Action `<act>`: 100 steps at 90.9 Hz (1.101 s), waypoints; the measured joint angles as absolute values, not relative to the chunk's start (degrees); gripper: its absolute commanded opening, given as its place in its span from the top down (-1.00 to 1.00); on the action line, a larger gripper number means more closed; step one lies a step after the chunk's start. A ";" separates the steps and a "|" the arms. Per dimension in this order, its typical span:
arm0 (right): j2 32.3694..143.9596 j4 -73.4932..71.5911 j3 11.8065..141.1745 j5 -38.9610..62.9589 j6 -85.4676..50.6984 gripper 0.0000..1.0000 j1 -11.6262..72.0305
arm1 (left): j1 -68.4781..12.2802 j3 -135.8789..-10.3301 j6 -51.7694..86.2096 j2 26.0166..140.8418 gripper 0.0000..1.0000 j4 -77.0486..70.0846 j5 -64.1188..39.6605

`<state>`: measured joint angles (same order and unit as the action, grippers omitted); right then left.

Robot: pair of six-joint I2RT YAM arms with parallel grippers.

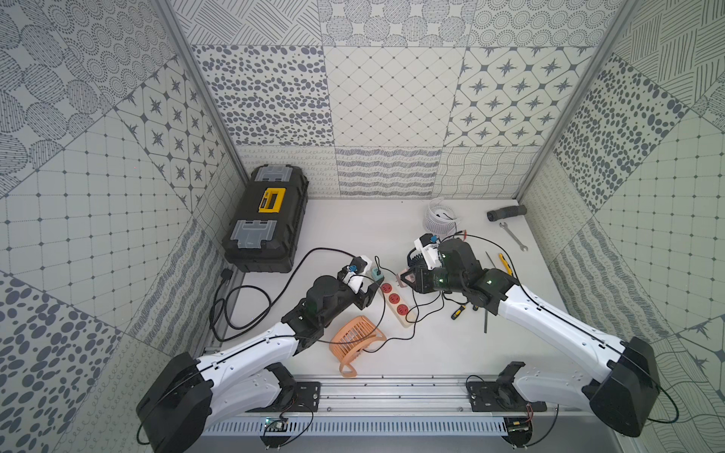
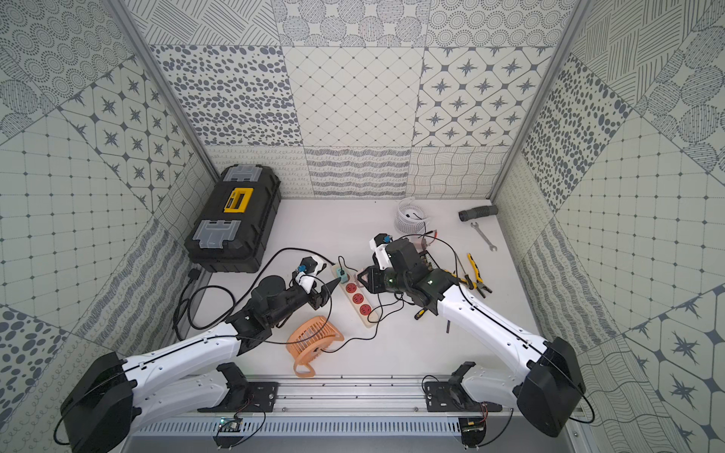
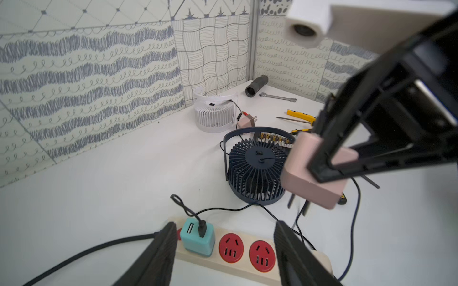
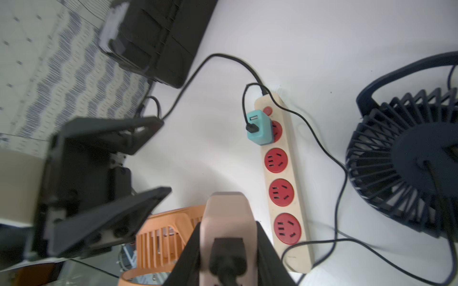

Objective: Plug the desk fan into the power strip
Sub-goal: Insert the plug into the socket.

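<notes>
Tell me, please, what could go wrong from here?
The left gripper stands open by the power strip, not clamping it, so it may slide. The pink adapter sits tilted in the shut right gripper; its prongs could miss the slots. A black cable crossing the strip's end might snag.

No text, brand, number or sign can be read in any view. The yellow panel [image 1: 271, 200] on the lid of the black toolbox [image 1: 255, 239] is seen too small for lettering to be made out — and no marking is resolved on the cream face of the power strip [image 4: 278, 175], the teal charger [image 4: 260, 131] plugged into it or the pink adapter [image 4: 226, 215].
</notes>
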<state>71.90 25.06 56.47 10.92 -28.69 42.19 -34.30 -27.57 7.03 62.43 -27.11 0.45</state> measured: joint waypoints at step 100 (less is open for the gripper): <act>98.78 25.74 67.66 -4.45 -19.66 0.85 48.14 | -14.70 -40.34 43.42 99.94 0.15 -26.81 -25.87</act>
